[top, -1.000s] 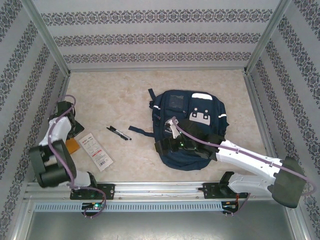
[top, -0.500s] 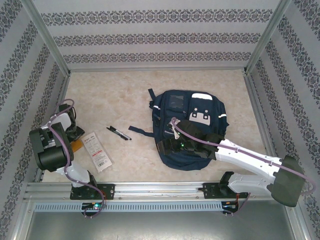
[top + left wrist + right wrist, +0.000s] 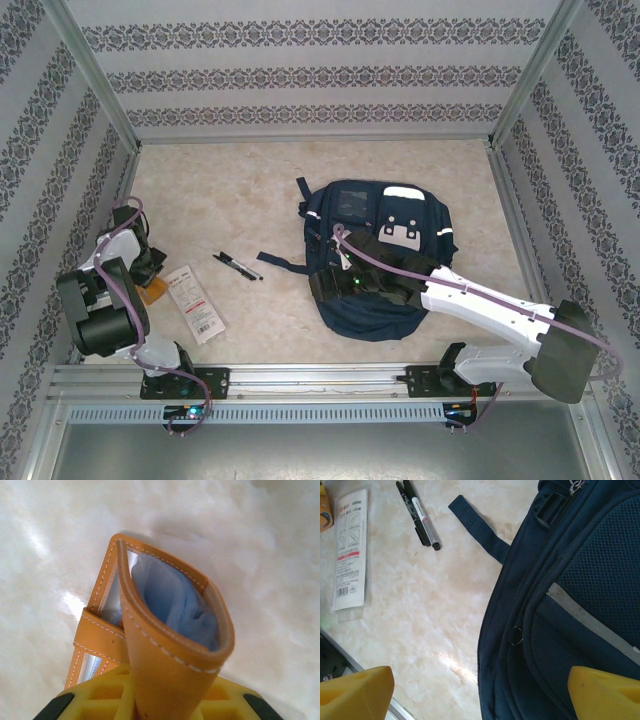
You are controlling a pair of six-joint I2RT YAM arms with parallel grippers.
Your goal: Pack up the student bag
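Navy fabric: the bag (image 3: 370,318) lies flat right of centre on the table (image 3: 250,180), one strap trailing left. My right claw (image 3: 480,695) hangs over its left edge, fingers spread wide, gripping nothing. Two pens (image 3: 237,266) and a white packet (image 3: 192,302) lie left of the bag. At the far left, my left claw (image 3: 160,705) pinches an orange stitched case (image 3: 165,630).

On the table (image 3: 250,180), right of centre toward 3 o'clock: student bag (image 3: 350,215), strap (image 3: 280,260) trailing out at 9. Just past the strap end, at 9 o'clock: two pens (image 3: 238,266). At 7 o'clock of the pens: flat packet (image 3: 190,302). Beside the packet, at its 9 o'clock: card sleeve (image 3: 152,291).
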